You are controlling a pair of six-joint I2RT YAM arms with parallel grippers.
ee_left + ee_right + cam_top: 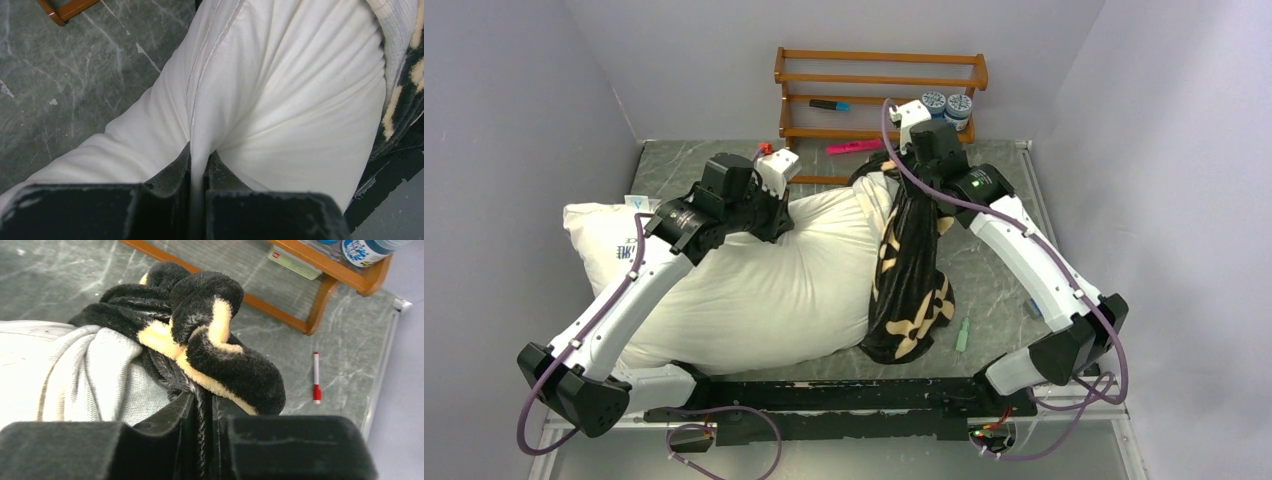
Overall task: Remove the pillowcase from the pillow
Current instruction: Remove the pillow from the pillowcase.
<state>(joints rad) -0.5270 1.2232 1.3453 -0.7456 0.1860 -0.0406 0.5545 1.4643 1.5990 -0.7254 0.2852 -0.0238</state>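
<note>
Left hand (199, 167) pinches pillow (280, 100) | right hand (202, 407) clamps pillowcase (220, 355) | best: drag right outward, anchor left firmly

I log the pillow (754, 290) lying lengthwise across the left and middle of the table (999, 270). The pillowcase (911, 290) is bunched over the pillow's right end only and drapes down onto the table toward the near edge. My left gripper (199, 165) sits on the pillow's far side near mid-length, with a fold of pillow between its fingers. My right gripper (202, 402) is at the far right end, with pillowcase fabric between its jaws. Behind both, a rack (879, 82) stands at the back wall, two jars (946, 104) on its right end. A small tube (962, 335) lies on the table just right of the pillowcase.
</note>
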